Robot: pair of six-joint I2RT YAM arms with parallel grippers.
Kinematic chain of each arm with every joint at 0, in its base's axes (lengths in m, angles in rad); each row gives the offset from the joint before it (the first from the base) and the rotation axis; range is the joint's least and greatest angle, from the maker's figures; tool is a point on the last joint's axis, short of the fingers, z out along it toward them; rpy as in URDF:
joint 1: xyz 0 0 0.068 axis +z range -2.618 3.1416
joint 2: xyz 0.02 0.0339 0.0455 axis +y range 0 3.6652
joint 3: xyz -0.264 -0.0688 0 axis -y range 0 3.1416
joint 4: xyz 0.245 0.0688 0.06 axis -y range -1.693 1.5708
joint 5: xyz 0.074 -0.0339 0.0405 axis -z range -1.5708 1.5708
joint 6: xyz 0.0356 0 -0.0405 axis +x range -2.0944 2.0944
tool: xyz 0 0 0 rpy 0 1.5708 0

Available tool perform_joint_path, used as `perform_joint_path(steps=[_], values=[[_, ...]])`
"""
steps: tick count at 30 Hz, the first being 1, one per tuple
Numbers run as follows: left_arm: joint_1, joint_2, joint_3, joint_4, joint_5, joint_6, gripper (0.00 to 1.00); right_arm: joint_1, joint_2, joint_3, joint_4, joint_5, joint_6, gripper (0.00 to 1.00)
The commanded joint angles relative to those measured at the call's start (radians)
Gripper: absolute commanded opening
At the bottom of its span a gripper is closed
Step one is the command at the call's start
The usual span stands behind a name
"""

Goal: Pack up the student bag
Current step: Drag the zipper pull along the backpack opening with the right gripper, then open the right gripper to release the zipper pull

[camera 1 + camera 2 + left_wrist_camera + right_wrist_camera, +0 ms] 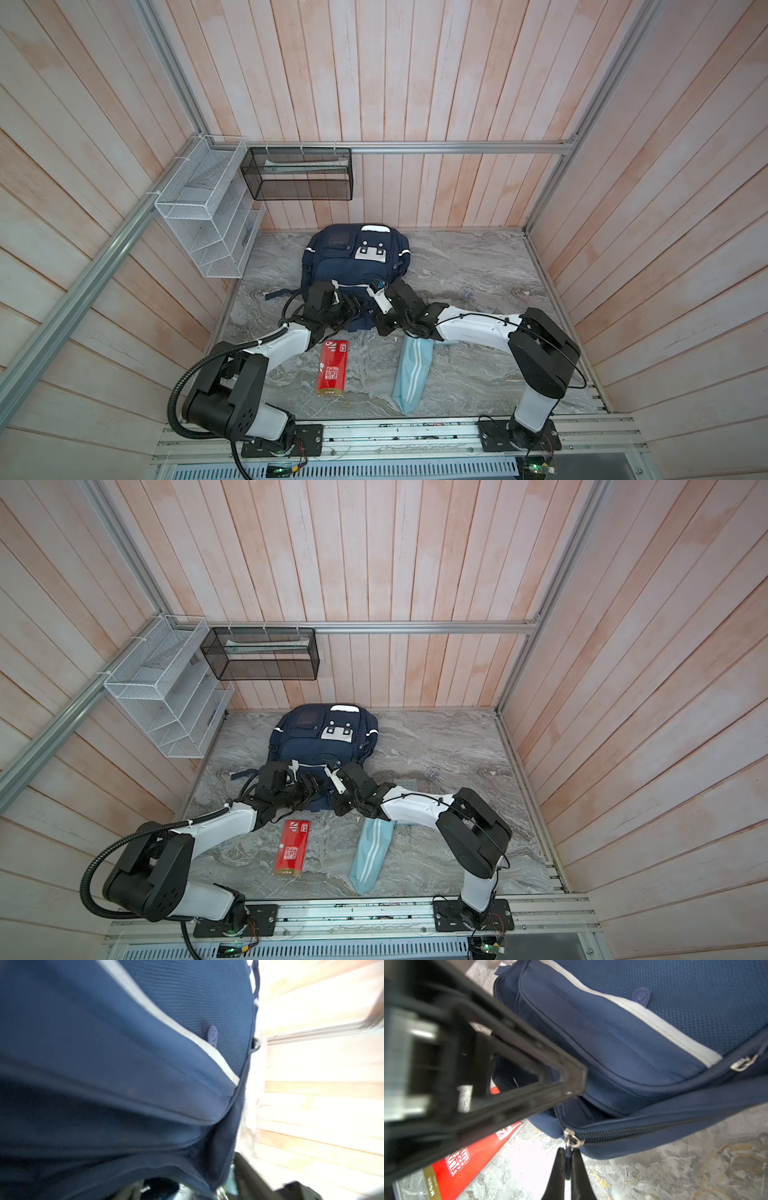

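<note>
Only the red box (332, 368) (292, 848), lower centre in both top views, carries print. At its upper end sit a white striped emblem (331, 345) and a small white-framed square (343, 347). Lower down is a white block of seal-style characters (332, 371), not legible. In the right wrist view, lower left, its gold band (432, 1184) bears small lettering, too blurred to read.

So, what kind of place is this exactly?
Likely a robot test booth, not a real room: wood-plank walls framed by aluminium rails, a marble-look tabletop, and two robot arms mounted at its front edge.
</note>
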Motion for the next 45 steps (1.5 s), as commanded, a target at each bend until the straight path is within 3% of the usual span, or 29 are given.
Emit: perform_joint_path(steps=[1, 4, 9, 16, 26, 30, 33, 39, 45], values=[[-0.007, 0.064, 0.071, -0.043, -0.077, 0.102, 0.41, 0.025, -0.047, -0.012, 0.058, -0.053, -0.018, 0.0], [-0.006, 0.082, 0.083, -0.073, -0.073, 0.13, 0.0, 0.021, -0.058, -0.024, 0.048, -0.022, -0.036, 0.0], [-0.007, -0.013, 0.06, -0.136, -0.056, 0.144, 0.0, -0.073, -0.066, -0.034, -0.05, 0.09, -0.035, 0.0], [0.033, -0.09, 0.04, -0.182, 0.082, 0.152, 0.0, -0.252, -0.028, -0.031, -0.105, 0.174, -0.068, 0.0], [0.129, -0.218, 0.003, -0.297, 0.118, 0.22, 0.0, -0.493, 0.132, 0.109, -0.082, 0.14, -0.053, 0.0], [0.186, -0.22, 0.001, -0.33, 0.117, 0.263, 0.0, -0.547, 0.171, 0.15, -0.118, 0.194, -0.031, 0.0], [0.259, -0.21, -0.02, -0.277, 0.152, 0.269, 0.0, -0.59, 0.158, 0.109, -0.12, 0.081, -0.006, 0.0], [0.293, -0.077, 0.095, -0.231, 0.107, 0.29, 0.04, -0.448, 0.021, -0.067, -0.106, 0.076, -0.042, 0.0], [0.304, 0.094, 0.215, -0.168, 0.107, 0.281, 0.12, -0.268, -0.005, -0.061, -0.161, 0.138, -0.062, 0.0]])
